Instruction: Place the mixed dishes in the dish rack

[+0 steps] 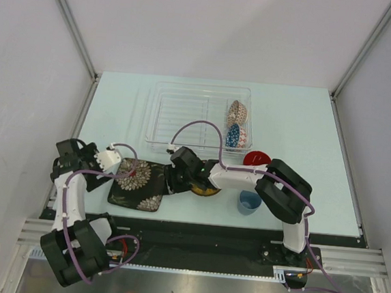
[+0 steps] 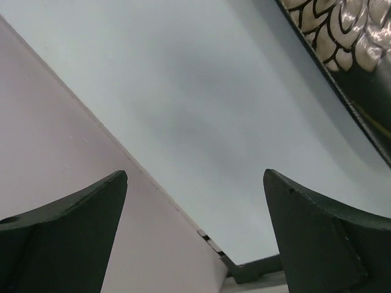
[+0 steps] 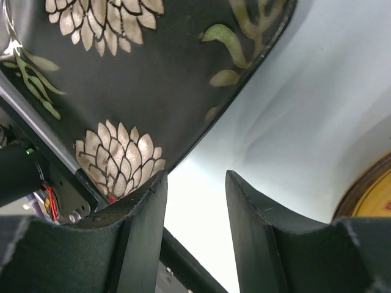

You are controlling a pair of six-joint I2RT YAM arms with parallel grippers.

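The black square floral plate [image 1: 139,186] lies flat near the table's front edge. My left gripper [image 1: 116,172] is open and empty at its left edge; the left wrist view [image 2: 195,174] shows bare table between the jaws and the plate's edge [image 2: 360,55] at the upper right. My right gripper [image 1: 172,180] is open at the plate's right edge; in the right wrist view [image 3: 195,177] its left finger [image 3: 143,207] sits against the plate [image 3: 153,61], with nothing between the jaws. The yellow saucer [image 1: 207,190] [image 3: 374,202] lies partly under the right wrist. The beige bowl [image 1: 237,110] and blue bowl [image 1: 235,135] stand on edge in the clear dish rack [image 1: 184,115].
The red-inside mug [image 1: 257,159] stands just in front of the rack's right corner. The light-blue cup [image 1: 249,202] stands near the front edge beside the right arm. Enclosure walls rise on both sides; the left wall [image 2: 55,152] is close to my left gripper.
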